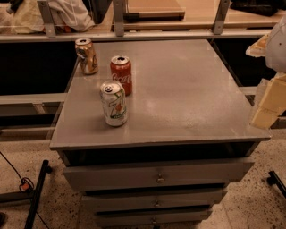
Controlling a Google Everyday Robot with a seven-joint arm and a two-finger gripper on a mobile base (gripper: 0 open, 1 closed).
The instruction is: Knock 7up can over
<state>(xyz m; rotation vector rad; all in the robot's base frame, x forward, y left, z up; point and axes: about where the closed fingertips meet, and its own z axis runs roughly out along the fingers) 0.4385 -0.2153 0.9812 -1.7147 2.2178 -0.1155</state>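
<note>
The 7up can (114,103) stands upright on the front-left part of the grey worktop (187,94), well back from the front edge. Its white and silver side carries a large "7" with green trim, and its top is silver. The smaller print on it is too fine to read.

Just behind it and slightly to the right is a red can (121,74) with white Coca-Cola script, of which only part faces the camera. There is a narrow gap between these 2 cans. Further back, near the left rear corner, stands a gold-brown can (86,56) whose label cannot be read. All 3 cans are upright.

The tool (267,107) is at the right edge of the view, cream-coloured and partly cut off by the frame. It is beside the worktop's right side and well apart from the cans. Whether it is spread or pressed together I cannot tell.

The worktop is a dull, scuffed metal sheet on top of a cabinet with 3 drawers (156,176), each with a small lock at its centre. Below is a speckled floor (250,201), with a black cable (13,172) trailing at the left. Behind the cabinet runs a wooden bench (201,20) with metal brackets, and a pale cloth (67,13) lies at its left end, cut off by the top edge.
</note>
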